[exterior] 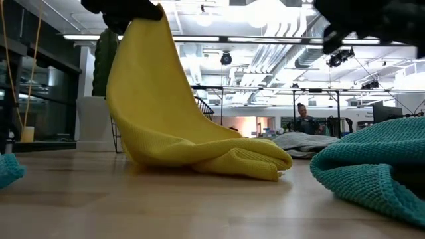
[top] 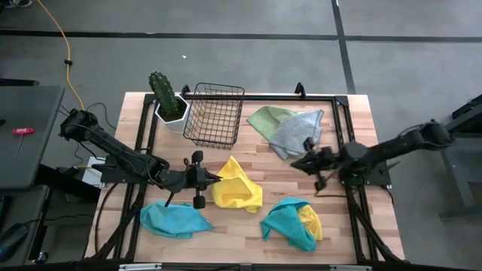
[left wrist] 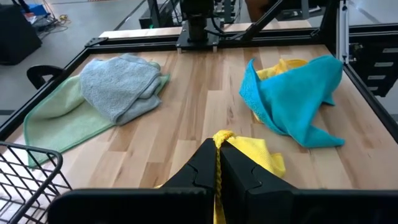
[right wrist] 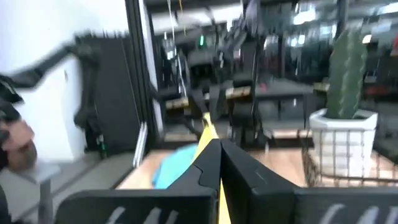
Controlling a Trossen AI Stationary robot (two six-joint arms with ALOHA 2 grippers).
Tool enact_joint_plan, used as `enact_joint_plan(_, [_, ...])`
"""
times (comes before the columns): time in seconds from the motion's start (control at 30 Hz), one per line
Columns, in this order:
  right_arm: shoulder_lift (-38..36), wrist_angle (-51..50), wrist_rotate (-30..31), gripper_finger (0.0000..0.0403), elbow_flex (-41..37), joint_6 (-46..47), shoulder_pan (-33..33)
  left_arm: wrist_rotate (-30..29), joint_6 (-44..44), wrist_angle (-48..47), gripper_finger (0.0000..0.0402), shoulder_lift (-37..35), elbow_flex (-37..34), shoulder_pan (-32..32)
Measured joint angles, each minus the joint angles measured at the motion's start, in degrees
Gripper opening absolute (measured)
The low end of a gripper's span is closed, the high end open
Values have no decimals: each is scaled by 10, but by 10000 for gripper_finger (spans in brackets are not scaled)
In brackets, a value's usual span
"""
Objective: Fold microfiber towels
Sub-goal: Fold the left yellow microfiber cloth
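Note:
My left gripper [top: 217,178] is shut on a yellow microfiber towel [top: 239,190] in the middle of the table. One part of this towel is raised and the rest lies bunched on the wood [exterior: 226,159]. My right gripper [top: 295,162] is shut and holds nothing; it hovers at the right, next to the near edge of a grey towel [top: 299,132]. The grey towel lies on a light green one [top: 265,118]. A teal towel [top: 175,220] lies near left. Another teal towel [top: 288,224] covers a second yellow one [top: 311,222] near right. My left gripper pinches a bunched bit of the yellow towel's edge [left wrist: 221,137] between its two fingers. The fingers come nearly level from the table's left. That end is lifted [exterior: 143,26]. The cloth slopes down from it, and its lower folds rest on the table.
A black wire basket [top: 215,113] and a potted cactus [top: 169,102] stand at the far left. Black frame rails [top: 343,128] run along the table's sides. Bare wood [top: 241,241] shows between the two near towels. A person [exterior: 304,119] stands in the room behind.

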Motion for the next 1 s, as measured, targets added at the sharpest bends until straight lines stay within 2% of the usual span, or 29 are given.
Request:
enact_joint_plan(0.27, [226,-98,1,0,175,23,3,0,4,-2,0,0,0,0])
enact_joint_plan(0.37, [282,-210,7,1,251,64,4,0,4,-3,0,0,0,0])
enact_joint_plan(0.5, [354,-411,72,12,362,111,24,0,4,-3,0,0,0,-1])
enact_joint_plan(0.63, [431,-572,122,57,461,147,51,0,4,-2,0,0,0,-1])
enact_joint_plan(0.73, [490,-652,159,102,520,183,70,0,4,-2,0,0,0,-1])
enact_joint_plan(0.87, [555,-718,173,157,590,254,81,0,4,-2,0,0,0,-1])
enact_joint_plan(1.0, [602,-761,179,190,638,295,89,0,4,-2,0,0,0,0])
